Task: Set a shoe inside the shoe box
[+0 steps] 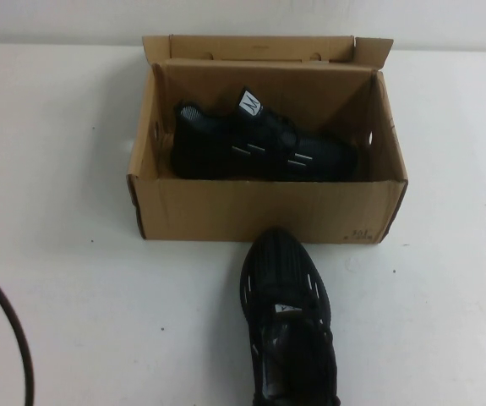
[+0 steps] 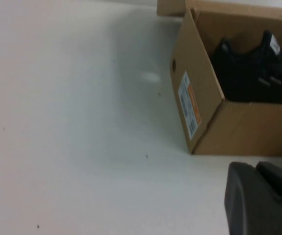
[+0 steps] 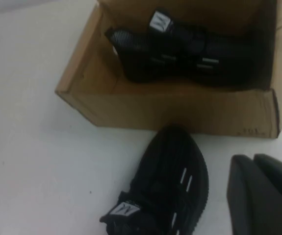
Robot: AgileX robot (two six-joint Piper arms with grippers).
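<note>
An open brown cardboard shoe box [image 1: 259, 216] stands at the table's far middle. One black shoe [image 1: 259, 148] lies on its side inside it. A second black shoe [image 1: 289, 321] stands on the table just in front of the box, toe towards the front wall. Neither gripper shows in the high view. In the left wrist view my left gripper [image 2: 255, 167] is shut and empty, high over the table to the left of the box [image 2: 239, 127]. In the right wrist view my right gripper [image 3: 253, 159] is shut and empty, beside the loose shoe [image 3: 172, 186], near the box [image 3: 180, 110].
A dark cable [image 1: 10, 330] curves along the table's front left. The box flaps stand up at the back. A white label [image 2: 189, 105] is on the box's left end wall. White table surface lies to the left and right of the box.
</note>
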